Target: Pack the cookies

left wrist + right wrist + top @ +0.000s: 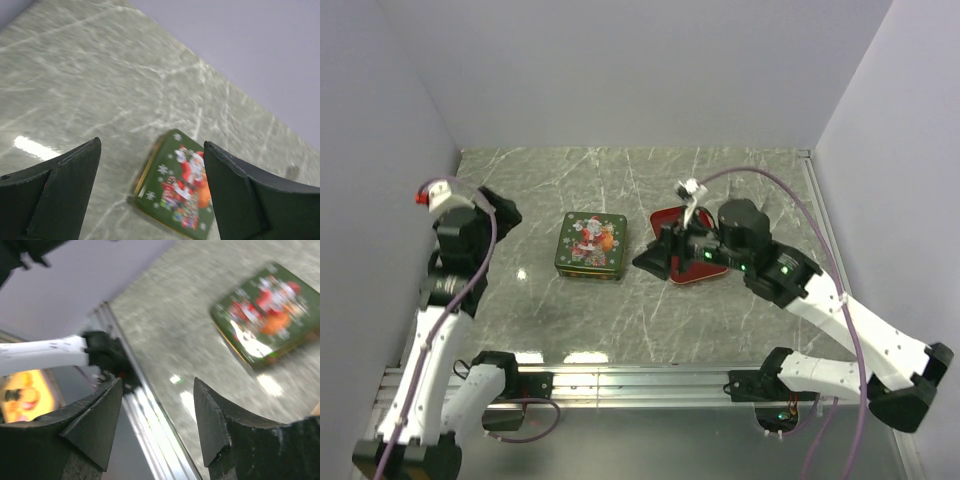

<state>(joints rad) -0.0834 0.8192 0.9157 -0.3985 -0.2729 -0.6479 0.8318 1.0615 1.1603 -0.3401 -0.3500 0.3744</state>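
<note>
No cookies show in any view; they are hidden or out of view. A green tin with a Santa picture point(591, 243) lies flat at the table's middle; it also shows in the left wrist view point(180, 187) and, blurred, in the right wrist view point(267, 310). A red tray point(663, 217) lies to its right, mostly covered by my right arm. My right gripper point(646, 262) is open and empty, hanging above the red tray's left edge and pointing left point(157, 382). My left gripper point(505, 209) is open and empty, raised left of the green tin point(152, 145).
The grey marble table point(620, 320) is walled at the back and both sides. A metal rail point(640, 378) runs along its near edge, with the arm bases on it. The left arm's base point(105, 357) shows in the right wrist view.
</note>
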